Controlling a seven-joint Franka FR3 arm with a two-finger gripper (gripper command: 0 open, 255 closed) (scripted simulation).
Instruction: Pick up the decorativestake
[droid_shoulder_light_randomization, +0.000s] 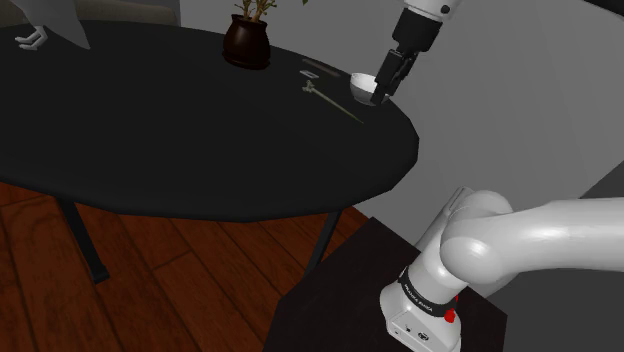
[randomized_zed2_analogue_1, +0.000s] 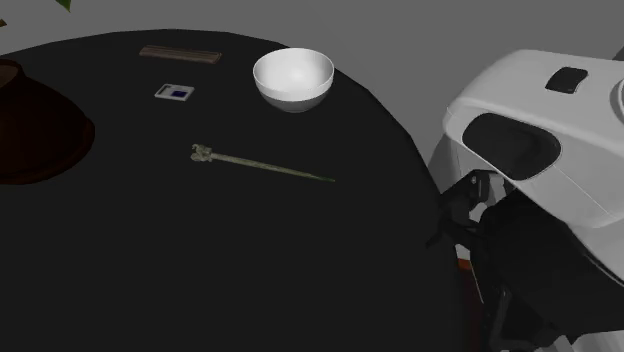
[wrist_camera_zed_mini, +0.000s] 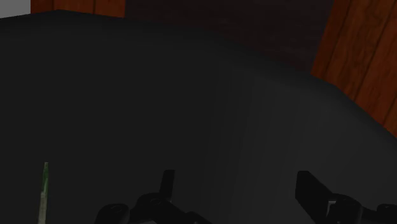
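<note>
With fingers apart and empty, the claw (wrist_camera_zed_mini: 236, 188) hovers near the white bowl (randomized_zed2_analogue_1: 293, 78); the slim green stake (randomized_zed2_analogue_1: 265, 166) lies flat on the black counter (randomized_zed2_analogue_1: 150, 270) beside that bowl, outside the claw's gap, its long axis skirting the bowl.

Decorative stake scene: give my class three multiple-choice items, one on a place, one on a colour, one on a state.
1. The stake lies: A on a shelf; B flat on the table; C in a drawer.
2. The bowl is: A red; B white; C blue.
3. The fingers are: A open, holding nothing; B shut on the stake; C shut on the bowl.
Answers: 1 B, it lies along the black tabletop; 2 B, it shows plain white; 3 A, they stand apart in the wrist view with nothing between them.
</note>
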